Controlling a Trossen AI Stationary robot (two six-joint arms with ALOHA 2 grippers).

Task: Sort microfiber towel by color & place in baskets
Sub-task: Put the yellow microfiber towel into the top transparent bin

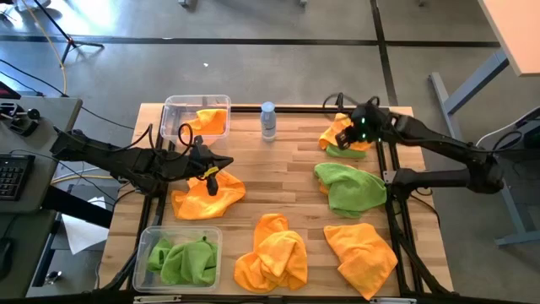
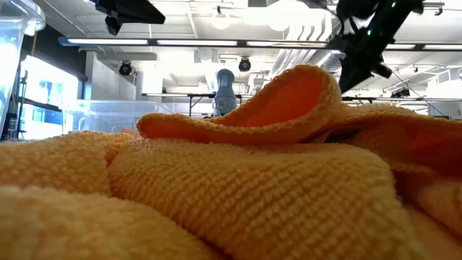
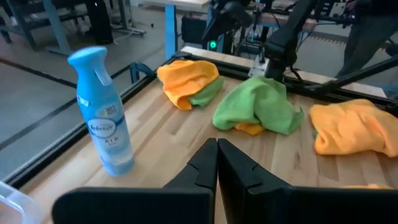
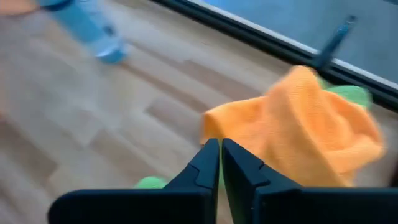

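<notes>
Orange and green microfiber towels lie on the wooden table. One orange towel point(image 1: 208, 196) lies just below my left gripper point(image 1: 221, 162), which is shut, hovers above the table and points toward the right side point(image 3: 216, 155). An orange towel lying on a green one point(image 1: 344, 137) sits at the far right; my right gripper point(image 1: 342, 135) hovers shut over it point(image 4: 220, 152). A green towel point(image 1: 348, 187) and two orange ones point(image 1: 272, 253) point(image 1: 361, 253) lie nearer. The far left basket point(image 1: 173, 108) holds an orange towel, the near left basket point(image 1: 145, 241) holds green ones.
A blue-capped spray bottle point(image 1: 268, 121) stands upright at the far edge between the far basket and the right pile. Bare wood lies in the table's middle. Black frame rails run along the table's right and far edges.
</notes>
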